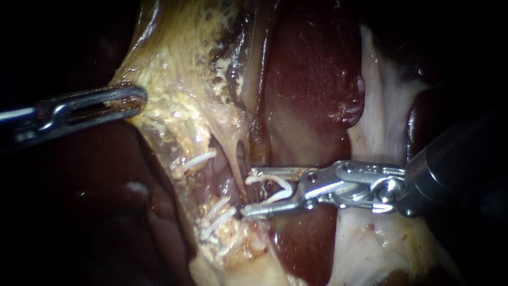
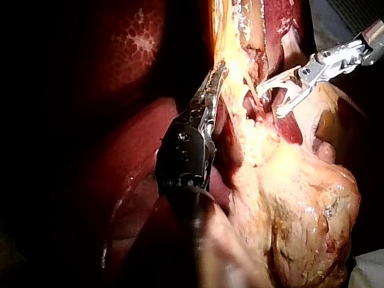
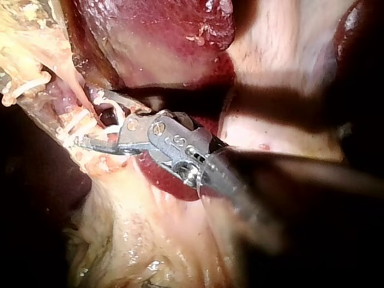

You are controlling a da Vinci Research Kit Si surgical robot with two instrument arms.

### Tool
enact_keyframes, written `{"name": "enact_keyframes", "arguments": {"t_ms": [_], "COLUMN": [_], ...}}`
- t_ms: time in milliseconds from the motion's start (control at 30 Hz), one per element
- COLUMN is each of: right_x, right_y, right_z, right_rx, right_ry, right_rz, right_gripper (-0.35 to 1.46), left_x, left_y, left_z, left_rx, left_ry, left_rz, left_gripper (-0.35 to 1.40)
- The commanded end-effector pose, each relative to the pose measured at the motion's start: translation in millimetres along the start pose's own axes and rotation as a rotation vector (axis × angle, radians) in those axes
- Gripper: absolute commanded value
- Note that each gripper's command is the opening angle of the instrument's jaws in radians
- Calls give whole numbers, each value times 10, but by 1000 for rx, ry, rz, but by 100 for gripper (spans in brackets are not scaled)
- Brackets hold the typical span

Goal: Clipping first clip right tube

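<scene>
My right instrument (image 1: pixel 248 191) comes in from the right, its jaws standing wide apart with an open white clip (image 1: pixel 275 189) held between them. The jaw tips reach a thin pale tube (image 1: pixel 234 153) that runs down from the yellowish tissue; I cannot tell whether the tube lies inside the clip. In the right wrist view the same jaws (image 3: pixel 99 119) and clip (image 3: pixel 115 114) sit against that strand (image 3: pixel 77 83). My left instrument (image 1: pixel 129 100) is shut on the yellowish tissue (image 1: pixel 164 100) and holds it to the left; its jaws (image 2: pixel 213 81) also show in the left wrist view.
Several white clips (image 1: pixel 197 159) (image 1: pixel 216 207) (image 1: pixel 221 221) sit on the fatty strand left of the jaws. Dark red liver (image 1: pixel 312 90) lies behind and above my right instrument. Pale tissue (image 1: pixel 381 100) lies at the right, and the yellowish gallbladder (image 2: pixel 306 210) shows in the left wrist view.
</scene>
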Motion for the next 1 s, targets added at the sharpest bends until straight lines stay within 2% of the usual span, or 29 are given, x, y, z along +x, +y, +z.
{"name": "enact_keyframes", "arguments": {"t_ms": [33,233,367,467,567,667,733,833,1000], "right_x": [-1,-4,-4,-4,-2,-3,-3,-2,-3], "right_y": [1,3,5,4,2,-2,-4,-8,-12], "right_z": [1,16,23,23,18,12,11,13,23], "right_rx": [0,20,59,143,246,337,383,429,435], "right_ry": [0,-5,-17,17,86,127,131,111,105], "right_rz": [0,-7,-27,-46,-12,15,16,12,21], "right_gripper": [59,59,60,60,60,56,54,51,51], "left_x": [0,0,0,0,0,0,0,0,1], "left_y": [0,-1,-1,-1,-1,-1,-1,0,2], "left_z": [0,0,0,0,-1,-1,-1,0,2], "left_rx": [-2,-4,-4,-4,-5,-5,-5,-6,-7], "left_ry": [0,0,-1,-1,-1,-1,-1,-1,-2], "left_rz": [1,0,0,-1,-1,-1,-1,-1,-1], "left_gripper": [-35,-35,-35,-35,-35,-35,-35,-35,-35]}}
